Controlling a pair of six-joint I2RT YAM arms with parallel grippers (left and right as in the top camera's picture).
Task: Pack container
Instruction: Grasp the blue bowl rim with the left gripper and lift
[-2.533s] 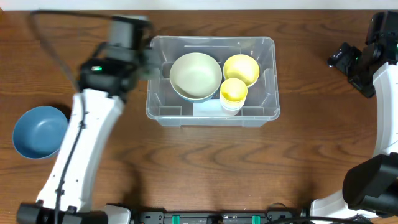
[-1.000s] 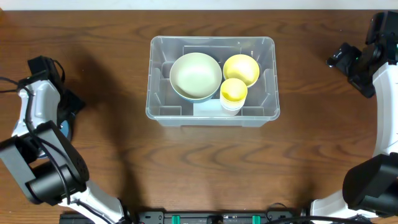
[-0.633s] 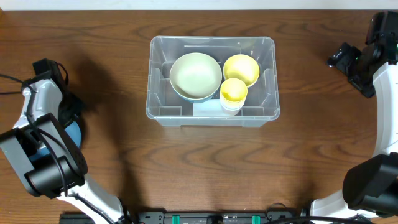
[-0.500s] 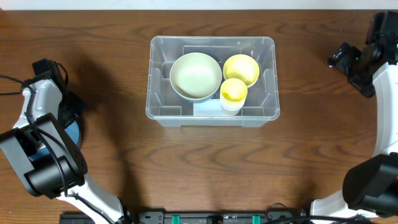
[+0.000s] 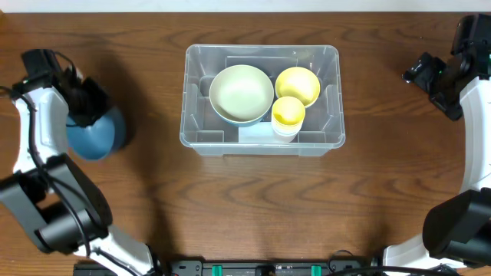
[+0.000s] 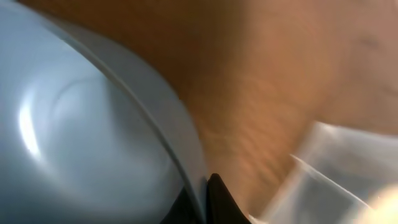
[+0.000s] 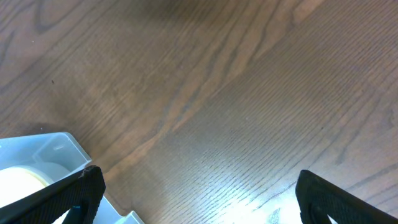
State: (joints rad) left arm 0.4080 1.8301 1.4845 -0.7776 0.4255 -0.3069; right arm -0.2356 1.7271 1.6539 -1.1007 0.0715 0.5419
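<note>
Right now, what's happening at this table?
The robot is packing dishes into the clear bin in the middle of the table. Inside it already sit a pale green bowl, a yellow bowl and a yellow cup. The left pincer grips the rim of a blue bowl at the left side of the table, well apart from the bin and tilted. The right pincer is open over bare wood, holding nothing.
</note>
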